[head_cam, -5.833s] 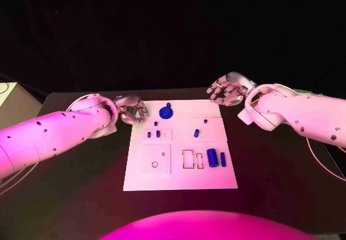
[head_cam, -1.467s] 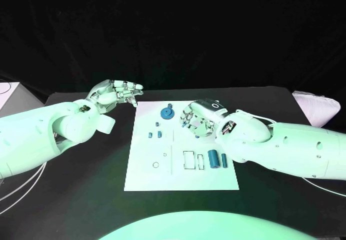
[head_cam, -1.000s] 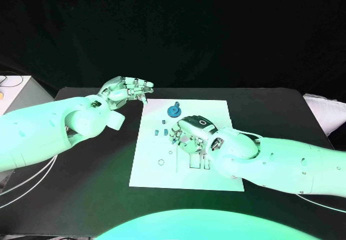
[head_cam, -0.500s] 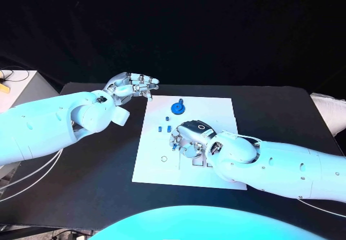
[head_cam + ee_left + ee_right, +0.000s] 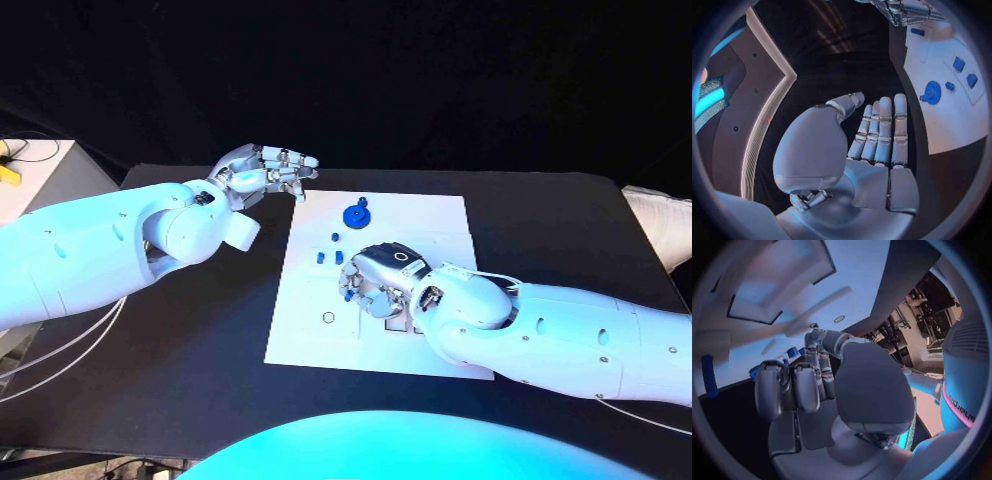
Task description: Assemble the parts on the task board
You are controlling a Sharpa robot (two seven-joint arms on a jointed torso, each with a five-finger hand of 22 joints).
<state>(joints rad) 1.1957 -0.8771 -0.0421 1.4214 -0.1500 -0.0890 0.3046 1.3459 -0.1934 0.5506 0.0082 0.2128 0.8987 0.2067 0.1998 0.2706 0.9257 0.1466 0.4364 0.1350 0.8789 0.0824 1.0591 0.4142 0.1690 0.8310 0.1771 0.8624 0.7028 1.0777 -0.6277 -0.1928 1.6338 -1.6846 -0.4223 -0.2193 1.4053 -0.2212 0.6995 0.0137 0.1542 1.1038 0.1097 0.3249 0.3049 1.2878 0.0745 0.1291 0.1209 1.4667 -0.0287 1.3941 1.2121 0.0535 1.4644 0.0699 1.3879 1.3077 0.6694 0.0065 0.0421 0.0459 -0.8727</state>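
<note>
The white task board [image 5: 433, 225] lies in the middle of the black table. A blue gear [image 5: 356, 215] stands near its far edge, with small blue parts [image 5: 329, 257] below it. My right hand [image 5: 378, 285] hovers low over the board's middle, fingers closed on a small blue part [image 5: 346, 296]. The parts under that hand and arm are hidden. My left hand [image 5: 267, 172] is raised off the board's far left corner, and its fingers [image 5: 882, 130] lie straight and empty. The left wrist view also has the gear [image 5: 931, 92] and board [image 5: 942, 120].
A pale box [image 5: 43, 175] stands beyond the table's left edge. Bare black table [image 5: 188, 340] lies left of the board and on its far right [image 5: 562, 230]. Outlined recesses [image 5: 761, 300] mark the board.
Over the last 1.5 s my right hand came from the board's far part down to its middle; since 0.5 s ago it barely moves. The left hand stays raised. The camera shifted.
</note>
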